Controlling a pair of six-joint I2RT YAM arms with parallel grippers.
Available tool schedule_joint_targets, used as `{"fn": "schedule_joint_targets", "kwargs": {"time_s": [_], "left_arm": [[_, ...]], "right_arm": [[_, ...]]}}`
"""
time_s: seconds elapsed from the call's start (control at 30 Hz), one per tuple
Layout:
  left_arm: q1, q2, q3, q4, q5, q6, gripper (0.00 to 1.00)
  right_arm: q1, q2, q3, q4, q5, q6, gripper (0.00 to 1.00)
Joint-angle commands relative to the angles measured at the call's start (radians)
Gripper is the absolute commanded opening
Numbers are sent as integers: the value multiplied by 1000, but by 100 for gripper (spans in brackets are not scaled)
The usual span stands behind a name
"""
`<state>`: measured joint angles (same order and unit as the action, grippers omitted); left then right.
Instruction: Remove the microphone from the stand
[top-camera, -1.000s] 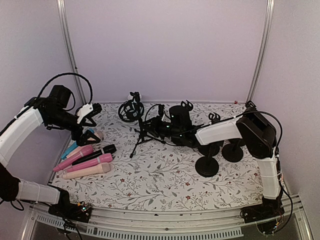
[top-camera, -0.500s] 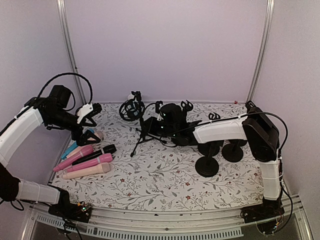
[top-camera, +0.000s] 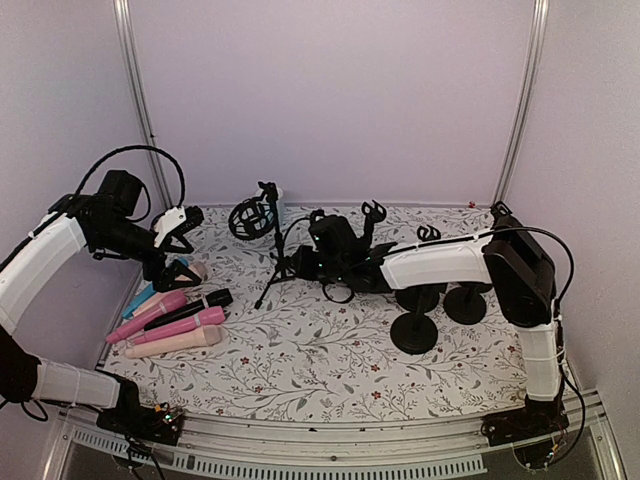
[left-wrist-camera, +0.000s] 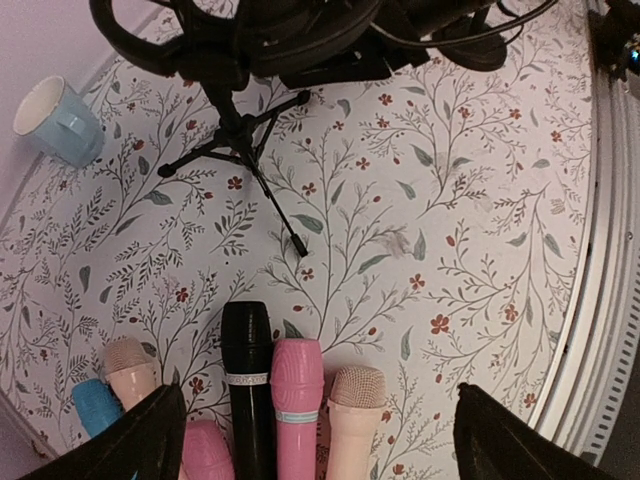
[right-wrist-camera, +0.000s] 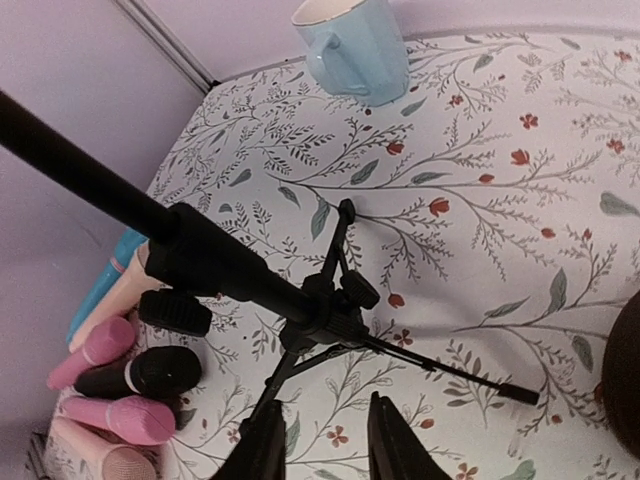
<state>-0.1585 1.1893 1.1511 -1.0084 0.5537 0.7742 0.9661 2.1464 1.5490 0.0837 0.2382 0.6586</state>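
Note:
A black tripod stand (top-camera: 272, 262) stands at the back middle of the floral mat, with a round black shock mount (top-camera: 250, 218) on top. I cannot tell whether a microphone sits in the mount. My right gripper (top-camera: 302, 262) is right beside the tripod's hub. In the right wrist view the gripper (right-wrist-camera: 328, 445) is open and empty just short of the hub (right-wrist-camera: 322, 312), and the pole runs off to the upper left. My left gripper (top-camera: 182, 250) hangs wide open and empty over loose microphones (top-camera: 170, 322). In the left wrist view (left-wrist-camera: 325, 440) these are black (left-wrist-camera: 247, 365), pink (left-wrist-camera: 297, 395) and peach (left-wrist-camera: 355, 410).
A light blue mug (right-wrist-camera: 355, 45) stands behind the tripod and shows in the left wrist view (left-wrist-camera: 60, 120). Several black round-base stands (top-camera: 414, 333) stand on the right under my right arm. The mat's rim (left-wrist-camera: 600, 250) and the booth walls are close.
My right arm has reached further left toward the tripod. The stand and its shock mount have shifted a little to the left. My left arm has not moved.

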Motion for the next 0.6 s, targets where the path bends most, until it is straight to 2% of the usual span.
{"fn": "schedule_joint_targets", "kwargs": {"time_s": [0.0,0.1,0.2,0.57], "left_arm": [[9,-3,3,-6,17,-3,94],[9,-4,5,-7,21,-7,94],[9,-9,7,-11,20,-9,94],[9,-30,-4,-14,15,6,94]], "right_arm": [[-26,-102,-112,188,-131,96,39],[-66,-96,-161,368,-306,262,45],[-84,-43,-99,417,-434,352,51],[-124,89,-11,479,-592,541,51]]}}
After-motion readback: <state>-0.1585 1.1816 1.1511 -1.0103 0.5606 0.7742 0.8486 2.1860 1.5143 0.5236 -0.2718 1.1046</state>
